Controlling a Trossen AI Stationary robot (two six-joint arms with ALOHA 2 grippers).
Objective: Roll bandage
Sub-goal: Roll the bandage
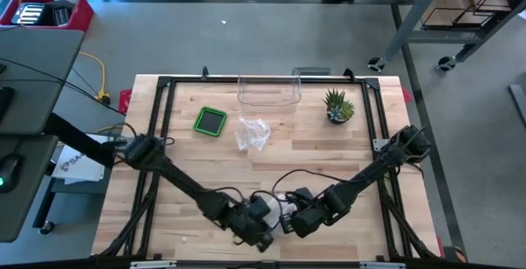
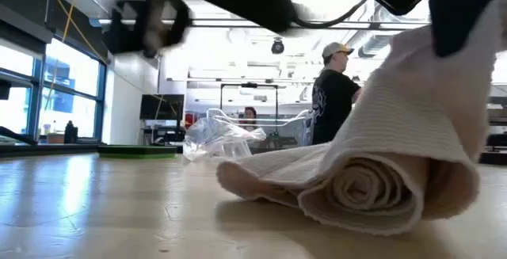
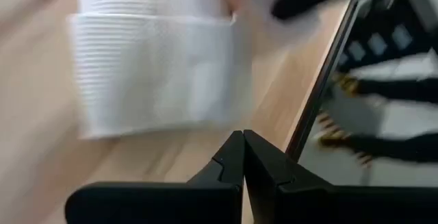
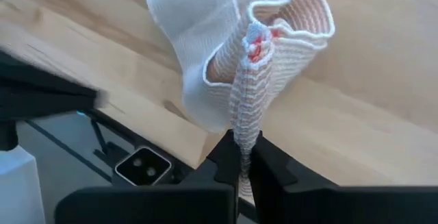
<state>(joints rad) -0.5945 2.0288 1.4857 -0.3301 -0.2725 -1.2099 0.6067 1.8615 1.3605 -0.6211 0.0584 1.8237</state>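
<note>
High: bandage (image 1: 278, 206) at bench (image 1: 329, 162) front edge, btwn both grippers. Green pad (image 1: 210, 121), crumpled plastic (image 1: 251, 132), clear box (image 1: 269, 90), plant (image 1: 338, 107) well apart.
Low: part-rolled; person (image 2: 333, 93) behind.
L wrist: left gripper (image 3: 243, 157) closed, empty.
R wrist: right gripper (image 4: 244, 157) pinching bandage end.

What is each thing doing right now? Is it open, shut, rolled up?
bandage: partly rolled, loose end lifted.
right gripper: shut on the bandage's loose end.
left gripper: shut, holding nothing, beside the bandage.
clear bin: upright on the table.
green lid: lying flat.
plastic bag: crumpled.
plant: upright.
</note>
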